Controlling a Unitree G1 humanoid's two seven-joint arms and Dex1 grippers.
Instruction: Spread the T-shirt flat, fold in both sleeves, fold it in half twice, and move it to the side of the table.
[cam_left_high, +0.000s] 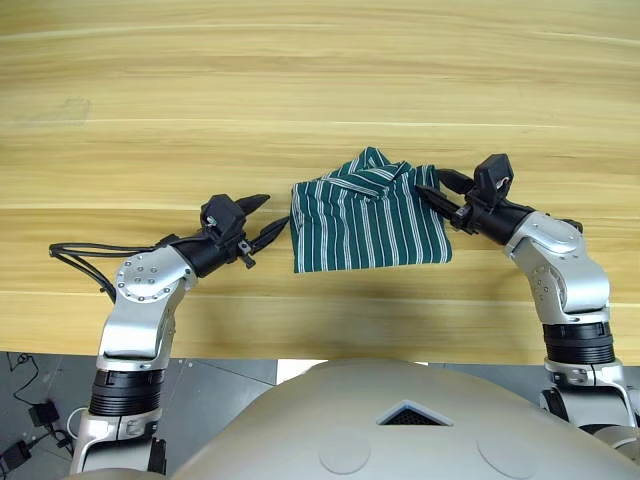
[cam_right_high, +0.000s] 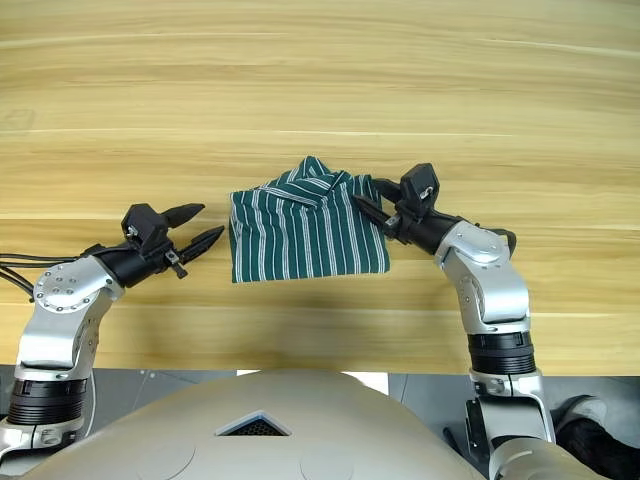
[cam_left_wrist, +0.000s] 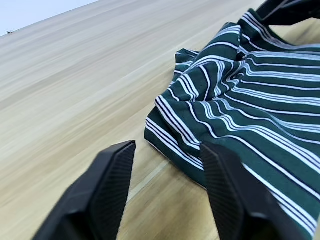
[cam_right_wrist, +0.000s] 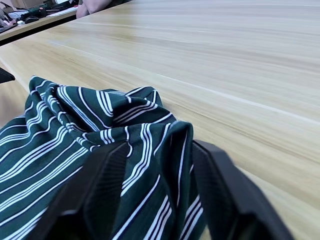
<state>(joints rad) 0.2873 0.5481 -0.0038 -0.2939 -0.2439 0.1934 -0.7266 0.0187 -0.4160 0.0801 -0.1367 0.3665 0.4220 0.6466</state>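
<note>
T-shirt (cam_left_high: 368, 215) folded — left jaws spread just beside left edge, right jaws spread astride right corner.

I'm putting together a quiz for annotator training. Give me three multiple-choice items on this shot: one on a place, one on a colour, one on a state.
1. Where is the T-shirt?
A. Folded on the wooden table, between the two arms
B. Hanging off the table's edge
C. Lifted into the air

2. What is its colour?
A. Plain red
B. Dark green with white stripes
C. Blue with dots

3. How is the left gripper?
A. Shut on a sleeve
B. Shut and empty
C. Open, beside the shirt's edge

Answers:
1. A: the shirt lies flat on the wood, with the right gripper at its other edge.
2. B: the stripes show in every view.
3. C: bare wood shows between its spread fingers.
</note>
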